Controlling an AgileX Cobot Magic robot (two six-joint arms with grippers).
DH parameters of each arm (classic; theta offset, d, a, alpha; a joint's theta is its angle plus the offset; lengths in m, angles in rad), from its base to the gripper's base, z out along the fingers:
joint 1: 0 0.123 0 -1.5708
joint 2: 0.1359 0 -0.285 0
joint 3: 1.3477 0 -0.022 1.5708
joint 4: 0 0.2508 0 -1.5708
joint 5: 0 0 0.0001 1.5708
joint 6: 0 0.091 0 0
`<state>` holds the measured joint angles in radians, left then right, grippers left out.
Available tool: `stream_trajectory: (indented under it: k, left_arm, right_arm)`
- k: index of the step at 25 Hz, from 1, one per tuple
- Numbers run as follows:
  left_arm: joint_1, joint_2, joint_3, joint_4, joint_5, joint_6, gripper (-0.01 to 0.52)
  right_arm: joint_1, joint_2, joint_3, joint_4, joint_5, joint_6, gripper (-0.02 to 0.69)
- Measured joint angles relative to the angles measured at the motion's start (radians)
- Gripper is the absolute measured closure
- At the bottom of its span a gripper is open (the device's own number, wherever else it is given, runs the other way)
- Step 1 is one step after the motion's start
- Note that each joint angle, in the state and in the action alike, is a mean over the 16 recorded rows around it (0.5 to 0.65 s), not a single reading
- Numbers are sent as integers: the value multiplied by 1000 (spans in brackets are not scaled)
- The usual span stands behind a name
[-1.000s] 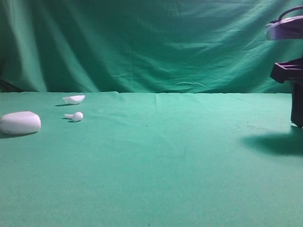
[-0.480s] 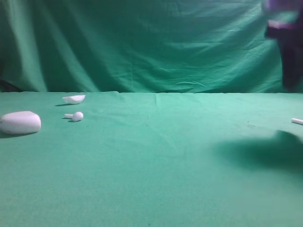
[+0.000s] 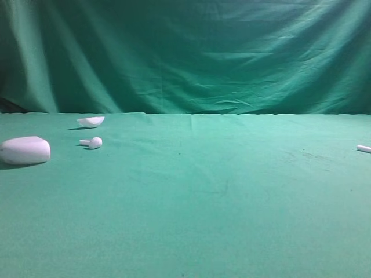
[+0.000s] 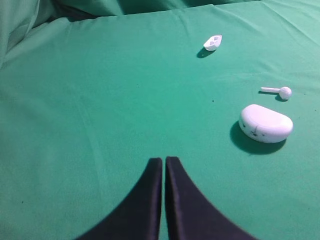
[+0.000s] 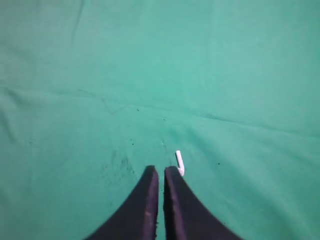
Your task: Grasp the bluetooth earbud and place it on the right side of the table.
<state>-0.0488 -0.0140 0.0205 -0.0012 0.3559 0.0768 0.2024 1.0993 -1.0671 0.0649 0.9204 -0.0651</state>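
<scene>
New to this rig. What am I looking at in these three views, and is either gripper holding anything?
It is a two-armed robot at a table covered in green cloth. One camera looks across the table from outside; the other two ride on the wrists, looking past each gripper's dark fingers. On the left lie a white oval case, a half-shell piece and an earbud. A second earbud lies at the far right edge. The left gripper and right gripper both look closed and empty.

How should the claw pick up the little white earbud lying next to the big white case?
Grip the earbud across its thin straight stem, coming straight down from above. It lies flat on the table, stem sideways; the round head would probably slip. The case sits close, so stay clear.
</scene>
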Motion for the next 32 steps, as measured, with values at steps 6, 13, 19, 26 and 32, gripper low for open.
stream_trajectory:
  k: [6, 13, 19, 26, 32]
  left_arm:
    - [0, 0, 0, 0, 0, 0, 514]
    - [0, 0, 0, 0, 0, 0, 514]
    - [0, 0, 0, 0, 0, 0, 514]
    - [0, 0, 0, 0, 0, 0, 514]
    - [0, 0, 0, 0, 0, 0, 514]
  right_arm:
    - [0, -292, 78, 35, 44, -24, 663]
    - [0, -597, 207, 99, 31, -79, 665]
    - [0, -775, 279, 153, 6, -116, 665]
    - [0, -867, 326, 138, -50, -145, 665]
    - [-26, -914, 423, 92, -167, -148, 665]
